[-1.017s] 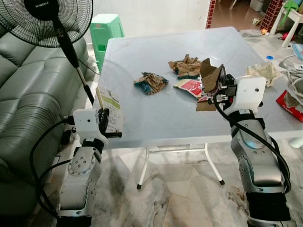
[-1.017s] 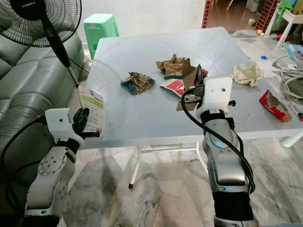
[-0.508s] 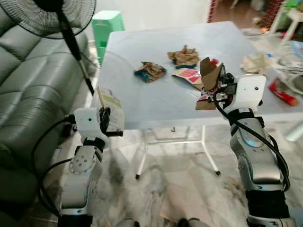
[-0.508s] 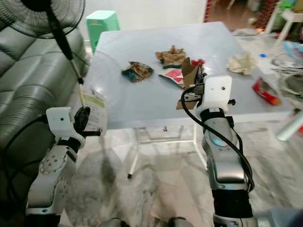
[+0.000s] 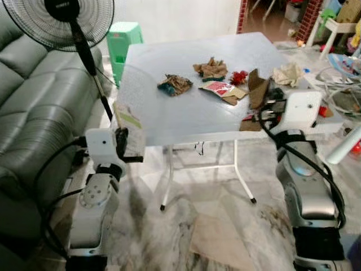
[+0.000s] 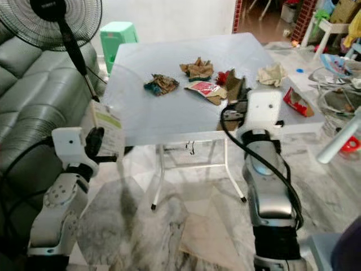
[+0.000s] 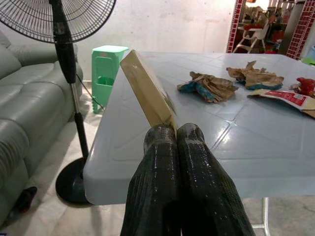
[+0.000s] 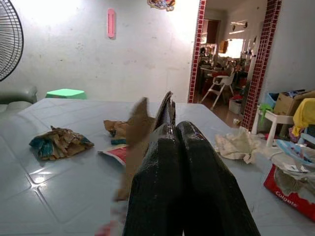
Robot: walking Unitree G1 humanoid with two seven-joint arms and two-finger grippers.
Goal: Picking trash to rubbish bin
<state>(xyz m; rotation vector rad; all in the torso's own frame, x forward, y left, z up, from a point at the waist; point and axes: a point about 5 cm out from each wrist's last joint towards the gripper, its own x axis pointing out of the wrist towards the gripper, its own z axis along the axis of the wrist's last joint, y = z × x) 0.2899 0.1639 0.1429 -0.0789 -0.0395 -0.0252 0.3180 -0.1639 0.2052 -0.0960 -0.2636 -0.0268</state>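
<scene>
My left gripper (image 5: 122, 143) is shut on a flat white-and-green carton (image 5: 127, 131), held upright beside the table's left front corner; in the left wrist view the carton (image 7: 146, 89) sticks up from the closed fingertips (image 7: 162, 135). My right gripper (image 5: 266, 107) is shut on a torn brown cardboard piece (image 5: 258, 90) at the table's right front edge. On the table (image 5: 169, 116) lie a blue-brown crumpled wrapper (image 5: 175, 84), crumpled brown paper (image 5: 211, 69), a red-and-white packet (image 5: 217, 87), a beige paper wad (image 5: 287, 73) and a red toothpaste box (image 6: 297, 101).
A standing fan (image 5: 62, 22) and a grey sofa (image 5: 34, 113) are on my left, with a green stool (image 5: 125, 39) behind the table. A beige tile shows in the marble floor. Clutter and a white pole (image 5: 344, 152) stand at the right.
The whole view has pulled back, so the table looks farther and more floor shows. Both grippers keep their holds; the brown cardboard is held about as before.
</scene>
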